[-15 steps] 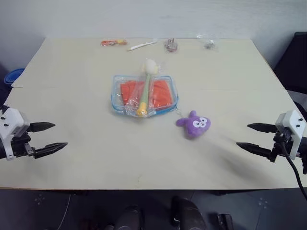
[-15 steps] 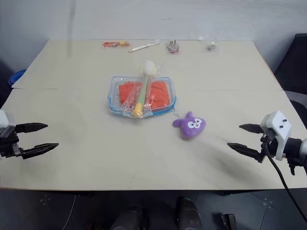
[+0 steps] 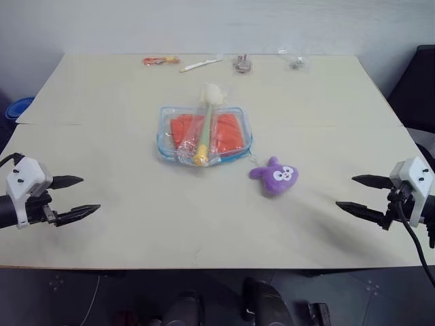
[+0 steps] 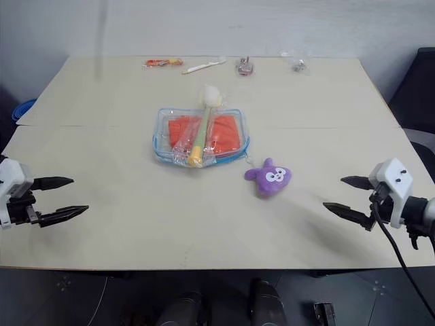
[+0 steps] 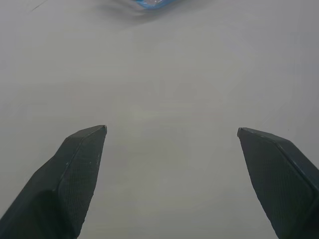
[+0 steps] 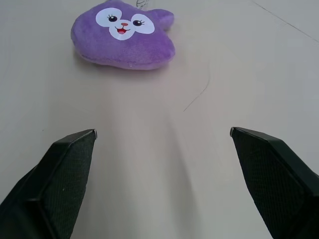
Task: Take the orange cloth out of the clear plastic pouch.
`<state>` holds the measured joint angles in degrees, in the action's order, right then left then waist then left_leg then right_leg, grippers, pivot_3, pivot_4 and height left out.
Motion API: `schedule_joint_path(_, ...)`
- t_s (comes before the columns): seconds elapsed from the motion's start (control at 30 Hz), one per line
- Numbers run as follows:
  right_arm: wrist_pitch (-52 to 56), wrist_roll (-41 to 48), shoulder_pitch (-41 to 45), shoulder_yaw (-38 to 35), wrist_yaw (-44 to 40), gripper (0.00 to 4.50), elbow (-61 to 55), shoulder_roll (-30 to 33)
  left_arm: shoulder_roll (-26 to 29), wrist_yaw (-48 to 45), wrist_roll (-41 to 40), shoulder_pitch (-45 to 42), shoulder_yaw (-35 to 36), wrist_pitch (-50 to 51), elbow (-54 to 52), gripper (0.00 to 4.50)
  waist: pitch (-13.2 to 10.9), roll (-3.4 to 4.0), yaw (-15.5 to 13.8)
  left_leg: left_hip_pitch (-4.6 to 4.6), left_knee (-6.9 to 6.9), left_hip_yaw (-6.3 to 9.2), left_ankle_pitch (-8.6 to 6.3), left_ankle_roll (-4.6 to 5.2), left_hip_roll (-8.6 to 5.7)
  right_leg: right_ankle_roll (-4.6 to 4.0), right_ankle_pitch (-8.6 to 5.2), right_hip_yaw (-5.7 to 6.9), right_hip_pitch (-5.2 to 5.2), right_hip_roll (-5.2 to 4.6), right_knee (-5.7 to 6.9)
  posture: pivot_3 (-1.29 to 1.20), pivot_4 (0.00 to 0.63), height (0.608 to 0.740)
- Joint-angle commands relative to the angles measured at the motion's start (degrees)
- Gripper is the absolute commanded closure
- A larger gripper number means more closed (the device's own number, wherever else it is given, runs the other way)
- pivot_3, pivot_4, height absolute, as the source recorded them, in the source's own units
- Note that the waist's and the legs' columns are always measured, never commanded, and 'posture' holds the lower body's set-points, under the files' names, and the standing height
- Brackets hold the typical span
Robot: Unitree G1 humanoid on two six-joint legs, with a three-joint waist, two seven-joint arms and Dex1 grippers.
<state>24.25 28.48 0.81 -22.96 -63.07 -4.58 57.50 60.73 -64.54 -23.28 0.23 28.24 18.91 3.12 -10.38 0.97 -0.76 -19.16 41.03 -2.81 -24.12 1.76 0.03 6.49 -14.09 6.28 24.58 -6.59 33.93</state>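
Sitting in pouch (image 3: 204,136): orange cloth (image 3: 228,132)

A broad, pale beige table (image 3: 136,224) occupies most of the frame, its top matte and evenly lit; a thin seam crosses it from left to right at about mid-height. Behind its far edge, along the top of the frame, stands a plain light grey wall (image 3: 204,24). Below the near edge, a dark grey floor (image 3: 81,299) runs along the bottom. A dark object (image 3: 421,81) stands at the upper right edge; a blue object (image 3: 17,107) shows at the left edge.
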Motion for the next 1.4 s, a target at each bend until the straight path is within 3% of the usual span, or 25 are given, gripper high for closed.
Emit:
schedule_joint_path(0.03, 1.2, 1.7, -0.3, -2.7, 0.2, 0.00, -2.2, 0.1, 0.5, -0.1, -1.4, -1.2, 1.4, 1.5, 0.2, 0.03, 0.0, 0.00, 0.0, 0.00, 0.01, 0.00, 0.00, 0.00, 0.00, 0.00, 0.00, 0.00, 0.00, 0.00, 0.00, 0.00, 0.150, 0.740)
schedule_joint_path(0.5, 3.4, 4.1, -0.5, -3.0, 2.5, 0.00, -6.1, -1.3, -0.2, 2.1, -1.9, -2.9, 0.9, 3.7, -2.8, 0.03, 0.0, 0.00, -0.1, 0.00, 0.03, 0.00, 0.00, 0.00, -0.01, 0.00, 0.00, 0.00, 0.00, 0.00, 0.03, 0.00, 0.150, 0.740)
schedule_joint_path(0.57, 3.7, 4.2, -1.1, -3.0, 3.7, 0.00, -8.9, -2.1, -1.1, 6.2, -3.4, -5.6, 0.2, 8.5, -5.9, 0.03, 0.0, 0.00, -0.3, 0.00, 0.03, 0.01, 0.00, 0.00, 0.00, 0.00, 0.00, 0.00, 0.00, 0.00, 0.03, 0.00, 0.150, 0.740)
schedule_joint_path(0.67, 6.0, 6.2, -0.7, -2.4, 7.3, 0.00, -15.4, -4.0, -3.4, 14.7, -9.1, -13.7, -3.2, 24.0, -12.9, 0.03, 0.0, -0.02, -0.7, -0.04, 0.16, 0.09, 0.00, 0.00, -0.02, 0.03, 0.02, -0.01, -0.03, -0.01, 0.11, 0.00, 0.150, 0.740)
schedule_joint_path(0.83, 12.2, 12.8, 1.8, -0.1, 15.6, 0.00, -28.1, -8.3, -10.2, 30.4, -11.1, -33.6, -15.6, 48.9, -21.5, 0.03, 0.0, -0.05, -0.9, -0.04, 0.29, 0.21, 0.01, 0.01, -0.15, 0.12, 0.07, -0.11, -0.11, -0.06, 0.17, 0.00, 0.150, 0.740)
schedule_joint_path(0.9, 14.1, 15.3, 3.5, 1.8, 19.3, 0.00, -32.6, -10.1, -17.1, 37.6, -9.0, -43.9, -19.7, 58.0, -18.5, 0.03, 0.0, -0.12, -0.9, -0.04, 0.31, 0.22, 0.01, 0.01, -0.28, 0.13, 0.07, -0.09, -0.13, -0.03, 0.20, 0.00, 0.150, 0.740)
schedule_joint_path(1.03, 16.2, 16.7, 6.6, 5.5, 24.0, 0.00, -37.4, -11.8, -29.0, 46.7, -3.4, -57.6, -25.2, 64.6, -9.7, 0.03, 0.0, -0.19, -0.8, -0.05, 0.35, 0.19, 0.02, -0.01, -0.42, 0.13, 0.07, -0.07, -0.14, 0.06, 0.20, 0.00, 0.150, 0.740)
schedule_joint_path(1.23, 16.6, 16.4, 9.4, 7.3, 26.7, 0.00, -40.0, -10.9, -37.8, 51.2, 3.9, -66.8, -29.2, 56.2, 11.2, 0.03, 0.0, -0.20, -0.5, -0.03, 0.14, 0.04, 0.08, -0.12, -0.35, 0.13, 0.07, -0.10, -0.03, 0.20, 0.08, 0.00, 0.150, 0.740)
schedule_joint_path(1.4, 17.3, 16.6, 11.7, 6.7, 28.7, 0.00, -40.9, -10.3, -42.3, 49.7, 7.1, -70.5, -31.3, 49.5, 23.6, 0.03, 0.0, -0.24, -0.8, -0.07, 0.16, -0.31, 0.12, -0.19, -0.34, 0.13, 0.07, -0.03, -0.04, 0.21, 0.08, 0.00, 0.150, 0.740)
